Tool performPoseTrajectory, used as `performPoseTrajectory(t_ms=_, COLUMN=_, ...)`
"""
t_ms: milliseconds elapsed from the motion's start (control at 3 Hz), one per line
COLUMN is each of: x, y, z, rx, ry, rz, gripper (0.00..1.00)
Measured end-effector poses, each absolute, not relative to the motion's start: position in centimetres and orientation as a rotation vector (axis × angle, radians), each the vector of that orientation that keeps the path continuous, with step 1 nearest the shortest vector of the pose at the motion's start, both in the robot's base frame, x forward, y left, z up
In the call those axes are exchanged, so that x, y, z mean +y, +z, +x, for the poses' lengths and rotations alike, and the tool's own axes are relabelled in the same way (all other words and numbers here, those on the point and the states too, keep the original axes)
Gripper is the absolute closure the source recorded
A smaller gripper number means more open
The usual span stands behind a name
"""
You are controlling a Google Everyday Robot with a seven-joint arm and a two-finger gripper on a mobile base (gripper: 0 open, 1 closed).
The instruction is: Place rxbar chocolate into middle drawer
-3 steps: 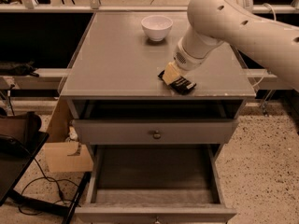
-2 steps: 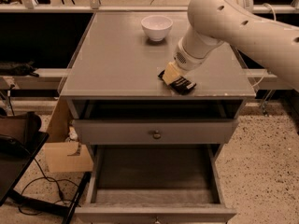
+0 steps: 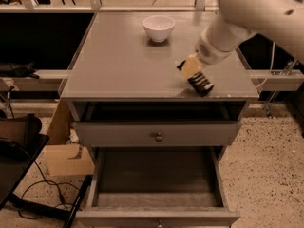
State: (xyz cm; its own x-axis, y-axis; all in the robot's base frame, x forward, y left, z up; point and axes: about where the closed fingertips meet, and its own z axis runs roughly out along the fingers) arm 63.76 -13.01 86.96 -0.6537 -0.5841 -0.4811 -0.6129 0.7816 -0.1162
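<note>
The rxbar chocolate (image 3: 201, 84), a black bar with white lettering, sits at the tip of my gripper (image 3: 194, 74), over the front right part of the grey cabinet top (image 3: 123, 65). The gripper's tan fingers (image 3: 189, 66) are shut on the bar's upper end, and the white arm reaches in from the upper right. The middle drawer (image 3: 156, 177) is pulled open below, showing its long shallow grey tray with nothing in it. Its front edge (image 3: 156, 217) is at the bottom of the view.
A white bowl (image 3: 158, 27) stands at the back of the cabinet top. The top drawer (image 3: 118, 133) with a round knob (image 3: 158, 137) is almost closed. A cardboard box (image 3: 66, 159) and black gear with cables (image 3: 19, 151) lie on the floor at left.
The gripper has moved to the right with the bar in it, closer to the cabinet top's right edge. The bowl and the drawers have not moved.
</note>
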Motion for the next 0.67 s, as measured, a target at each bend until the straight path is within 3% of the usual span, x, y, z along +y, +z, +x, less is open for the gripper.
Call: performPoseTrajectory(t_ms=667, x=-21.0, y=90.8, z=53.5, rx=2.439, ry=0.095, rz=-0.786, gripper=1.0)
